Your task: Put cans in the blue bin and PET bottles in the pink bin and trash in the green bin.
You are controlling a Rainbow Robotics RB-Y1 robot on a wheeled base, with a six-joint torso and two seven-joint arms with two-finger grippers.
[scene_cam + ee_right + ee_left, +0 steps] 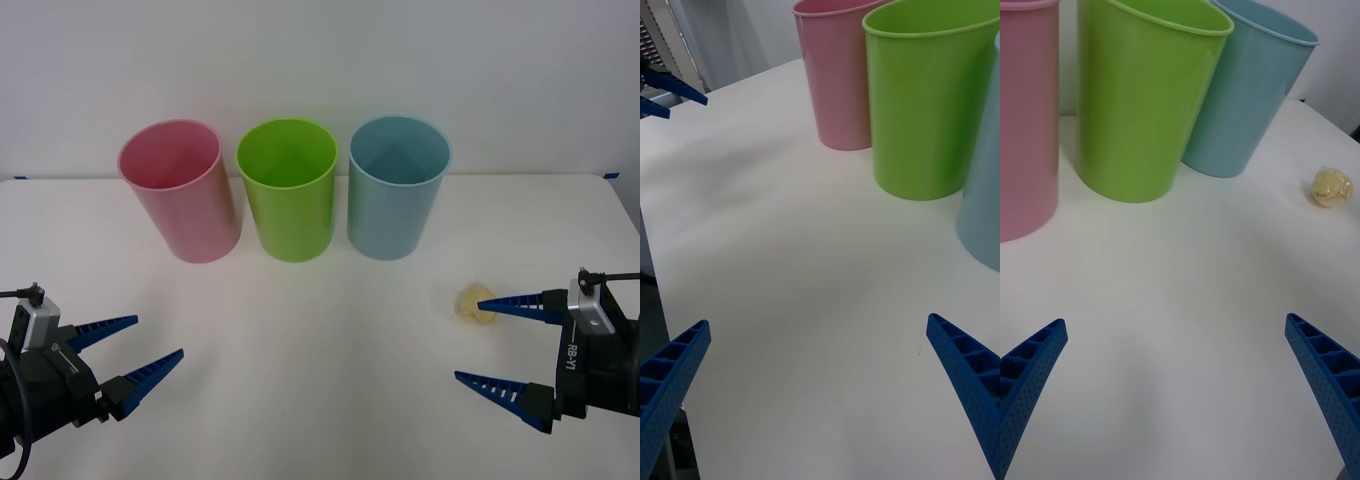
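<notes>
The trash (pixel 477 305) is seen on the table (pixel 320 330), just beside the wide-open, empty right gripper (pixel 500 345). It is judged light and crushable, best pinched across its middle.

Three bins (pixel 290 190) walling the far side, bare table (pixel 310 380) before them

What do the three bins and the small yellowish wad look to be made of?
The pink bin, green bin and blue bin look like smooth, slightly glossy moulded plastic: thin round rims, soft sheen on the walls. The trash looks like crumpled paper or wrap, shiny and wrinkled; which one is unclear.
</notes>
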